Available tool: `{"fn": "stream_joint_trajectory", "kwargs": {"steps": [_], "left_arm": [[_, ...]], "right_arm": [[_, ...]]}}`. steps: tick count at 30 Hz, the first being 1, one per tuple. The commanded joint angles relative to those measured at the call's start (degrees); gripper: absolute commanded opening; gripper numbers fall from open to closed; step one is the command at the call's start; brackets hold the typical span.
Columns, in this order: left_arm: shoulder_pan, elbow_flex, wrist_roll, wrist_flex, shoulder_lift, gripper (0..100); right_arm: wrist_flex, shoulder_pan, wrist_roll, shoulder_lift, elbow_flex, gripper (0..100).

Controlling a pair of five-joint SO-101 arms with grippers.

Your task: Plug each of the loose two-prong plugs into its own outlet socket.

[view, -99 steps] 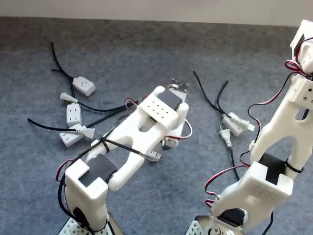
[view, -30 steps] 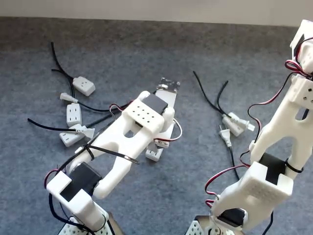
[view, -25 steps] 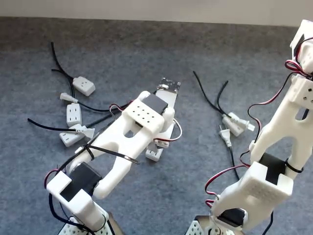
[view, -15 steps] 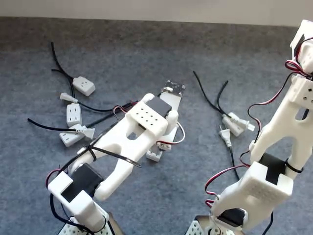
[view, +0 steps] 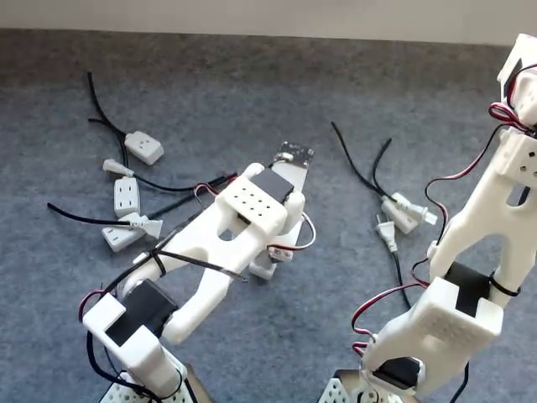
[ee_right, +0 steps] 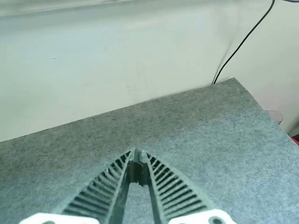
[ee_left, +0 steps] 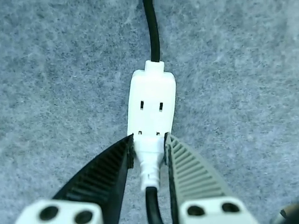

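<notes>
In the left wrist view a white two-prong plug (ee_left: 148,156) sits seated in the end of a white outlet socket (ee_left: 152,100) lying on the grey carpet. My left gripper (ee_left: 148,142) is shut on the plug, one finger pressed against each side. The socket's black cord (ee_left: 152,28) runs straight away from it. In the high view the left arm (view: 252,206) lies low over mid-table and covers most of this pair. My right gripper (ee_right: 135,163) is shut on nothing, held high and facing the carpet's far edge and the wall.
Several other white sockets (view: 144,148) (view: 126,196) and plugs (view: 117,168) with black cords lie at the left of the carpet. A loose plug (view: 386,231) and another white piece (view: 404,210) lie near the right arm (view: 470,243).
Over the last second the left arm has shifted slightly with its gripper low on the carpet. The right arm has not moved.
</notes>
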Motion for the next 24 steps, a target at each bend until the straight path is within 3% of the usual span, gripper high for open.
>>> {"fn": "stream_joint_trajectory", "kwargs": {"steps": [1, 9, 17, 24], "left_arm": [[-1.36, -0.04, 0.44, -0.44, -2.33, 1], [-2.68, -0.31, 0.53, -0.53, -1.63, 1], [-4.88, -5.93, 0.18, -0.70, 12.35, 1], [-4.44, -5.05, 0.35, -1.49, 12.18, 1]], "right_arm": [[-1.36, -1.01, -0.09, -0.84, -2.24, 0.9], [-1.36, -1.10, -0.09, -0.84, -2.24, 0.9], [-1.36, -1.10, -0.09, -0.84, -2.24, 0.9], [-1.36, -1.10, -0.09, -0.84, -2.24, 0.9]]}}
